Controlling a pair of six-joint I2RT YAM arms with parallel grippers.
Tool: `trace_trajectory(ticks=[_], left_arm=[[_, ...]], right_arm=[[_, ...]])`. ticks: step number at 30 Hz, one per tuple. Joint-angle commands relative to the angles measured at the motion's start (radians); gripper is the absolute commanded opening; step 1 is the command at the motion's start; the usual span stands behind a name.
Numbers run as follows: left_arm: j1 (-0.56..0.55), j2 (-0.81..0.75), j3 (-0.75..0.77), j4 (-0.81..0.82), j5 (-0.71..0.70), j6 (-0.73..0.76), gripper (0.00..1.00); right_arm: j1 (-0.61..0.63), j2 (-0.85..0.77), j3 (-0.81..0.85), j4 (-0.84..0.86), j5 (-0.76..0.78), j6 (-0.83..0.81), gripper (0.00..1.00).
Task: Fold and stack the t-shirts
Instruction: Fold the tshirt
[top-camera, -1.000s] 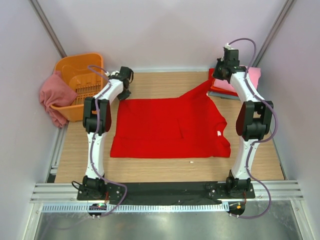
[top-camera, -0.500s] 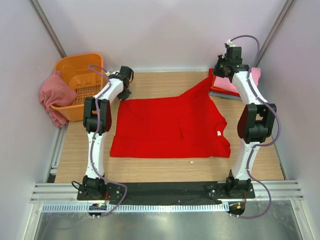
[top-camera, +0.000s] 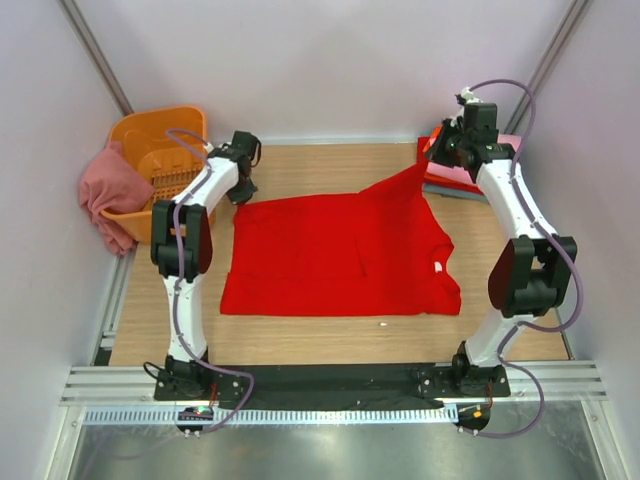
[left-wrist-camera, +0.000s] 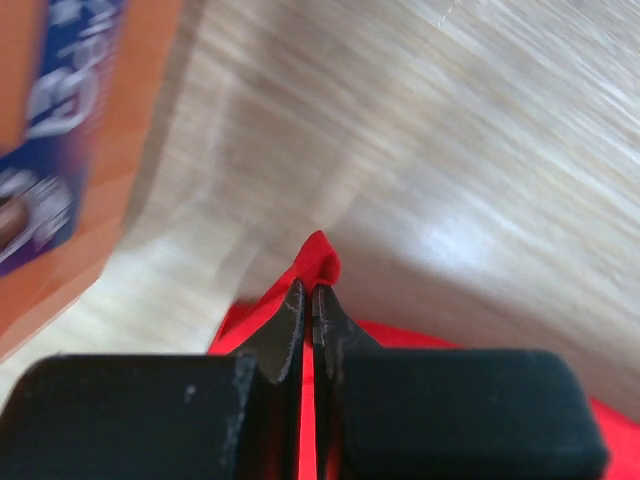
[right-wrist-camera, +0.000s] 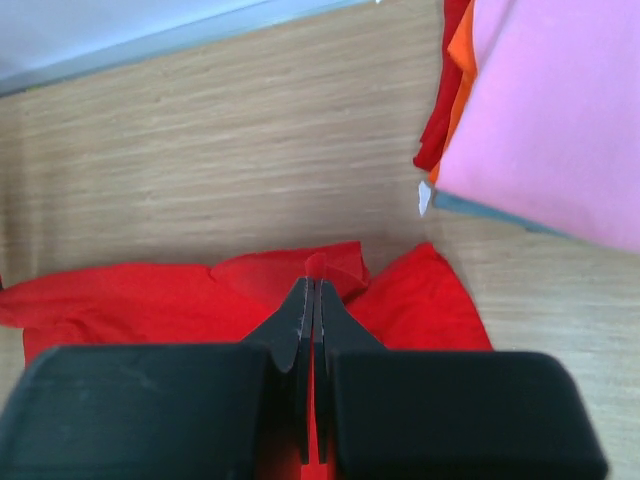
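Left claw (left-wrist-camera: 308, 292) now clamps the red t-shirt (top-camera: 330, 255) at its far-left corner; right claw (right-wrist-camera: 313, 288), gripping the far-right corner, lifts it higher; folding can likely start.

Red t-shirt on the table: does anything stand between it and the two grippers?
Nothing visible does. The left gripper and the right gripper are each shut directly on the far edge of the red t-shirt.

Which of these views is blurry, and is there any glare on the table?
Left wrist view: table and orange basket streaked with motion blur, with a pale glare patch on the wood. Right wrist view: sharp wood grain, crisp pink t-shirt. Top view: evenly lit and sharp, only faint shadows around the red t-shirt.
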Motion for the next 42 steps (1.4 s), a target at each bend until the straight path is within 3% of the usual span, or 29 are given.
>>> trace_trajectory(ticks=[1,21,42], left_arm=[[-0.009,-0.136,-0.058,-0.016,-0.026,0.025,0.0],[-0.093,-0.418,-0.414,-0.008,-0.105,0.025,0.0],[-0.154,-0.529,-0.629,-0.01,-0.2,-0.003,0.0]], right_arm=[[-0.004,-0.123,-0.084,0.012,-0.019,-0.009,0.01],[-0.004,-0.64,-0.557,-0.069,0.048,0.068,0.01],[-0.004,-0.798,-0.779,-0.167,0.226,0.175,0.01]])
